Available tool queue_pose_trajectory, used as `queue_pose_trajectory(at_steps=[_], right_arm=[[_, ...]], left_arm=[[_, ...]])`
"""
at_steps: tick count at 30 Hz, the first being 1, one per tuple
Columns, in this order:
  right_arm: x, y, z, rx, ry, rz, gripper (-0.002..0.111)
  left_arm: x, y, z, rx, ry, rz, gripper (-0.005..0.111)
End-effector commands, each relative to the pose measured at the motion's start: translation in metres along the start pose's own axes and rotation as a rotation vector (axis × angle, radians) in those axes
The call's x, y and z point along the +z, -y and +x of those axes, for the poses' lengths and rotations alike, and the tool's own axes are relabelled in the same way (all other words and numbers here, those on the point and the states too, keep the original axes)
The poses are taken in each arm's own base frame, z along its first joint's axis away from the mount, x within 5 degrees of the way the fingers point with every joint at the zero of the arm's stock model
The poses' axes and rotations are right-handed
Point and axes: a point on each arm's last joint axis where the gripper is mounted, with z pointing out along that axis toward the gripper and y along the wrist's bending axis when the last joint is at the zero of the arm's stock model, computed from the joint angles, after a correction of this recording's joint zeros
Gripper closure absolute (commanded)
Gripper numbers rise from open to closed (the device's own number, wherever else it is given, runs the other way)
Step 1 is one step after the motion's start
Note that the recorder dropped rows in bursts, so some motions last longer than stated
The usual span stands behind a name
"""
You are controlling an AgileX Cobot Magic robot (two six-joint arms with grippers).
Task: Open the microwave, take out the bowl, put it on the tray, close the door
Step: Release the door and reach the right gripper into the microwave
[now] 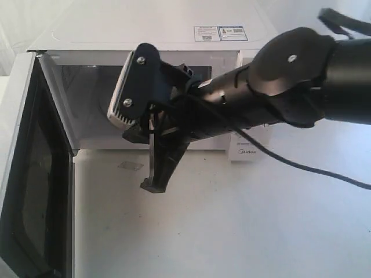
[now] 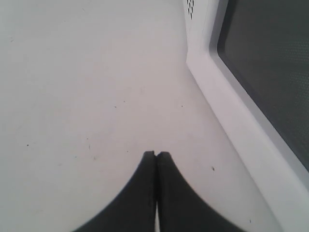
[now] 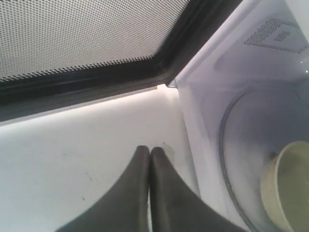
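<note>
The white microwave (image 1: 145,29) stands at the back with its door (image 1: 23,174) swung wide open to the left. In the right wrist view the cream-white bowl (image 3: 289,188) sits on the glass turntable inside the cavity. In the exterior view my right arm hides it. My right gripper (image 1: 153,186) points down at the table just in front of the cavity opening, shut and empty (image 3: 148,150). My left gripper (image 2: 156,153) is shut on nothing over bare table beside the door's outer face (image 2: 270,67). It does not show in the exterior view. The tray is out of view.
The white table (image 1: 232,220) runs in front of the microwave. A black cable (image 1: 301,168) trails from my right arm across the control panel side. A small pale patch (image 1: 130,166) lies on the table below the cavity. The open door blocks the left side.
</note>
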Motion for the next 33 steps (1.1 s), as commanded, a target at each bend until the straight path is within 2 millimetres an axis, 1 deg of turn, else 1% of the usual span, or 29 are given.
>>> queue_pose_trajectory(at_steps=[1,4,6,7,9,10,11,13,19,23,27,28,30,32,33], right_arm=[[0.026,0.001,-0.003,-0.112,-0.099,0.044,0.108],[0.045,0.002,0.002,-0.155,-0.226,0.059,0.108],[0.058,0.003,0.013,-0.172,-0.377,0.067,0.108],[0.063,0.005,0.019,-0.192,-0.479,0.083,0.108],[0.069,0.012,0.029,-0.201,-0.655,0.159,0.108],[0.072,0.016,0.031,-0.184,-0.688,0.223,0.108],[0.075,0.020,0.030,-0.149,-0.680,0.285,0.108],[0.079,0.023,0.027,-0.141,-0.630,0.327,0.108],[0.088,0.025,0.011,-0.340,-0.461,0.317,0.108],[0.088,0.028,0.008,-0.425,-0.451,0.333,0.108],[0.088,0.028,0.008,-0.416,-0.452,0.333,0.108],[0.088,0.028,0.008,-0.412,-0.451,0.333,0.107],[0.088,0.027,0.008,-0.403,-0.446,0.330,0.099],[0.088,0.027,0.008,-0.403,-0.443,0.330,0.088],[0.088,0.027,0.008,-0.403,-0.443,0.330,0.080]], left_arm=[[0.000,0.000,0.001,-0.009,0.001,0.009,0.107],[0.000,0.000,0.001,-0.009,0.001,0.009,0.107],[0.000,0.000,0.001,-0.009,0.001,0.009,0.107],[0.000,0.000,0.001,-0.009,0.001,0.009,0.107],[0.000,0.000,0.001,-0.009,0.001,0.009,0.107],[0.000,0.000,0.001,-0.009,0.001,0.009,0.107],[0.000,0.000,0.001,-0.009,0.001,0.009,0.107],[0.000,0.000,0.001,-0.009,0.001,0.009,0.107],[0.000,0.000,0.001,-0.009,0.001,0.009,0.107],[0.000,0.000,0.001,-0.009,0.001,0.009,0.107],[0.000,0.000,0.001,-0.009,0.001,0.009,0.107],[0.000,0.000,0.001,-0.009,0.001,0.009,0.107],[0.000,0.000,0.001,-0.009,0.001,0.009,0.107],[0.000,0.000,0.001,-0.009,0.001,0.009,0.107],[0.000,0.000,0.001,-0.009,0.001,0.009,0.107]])
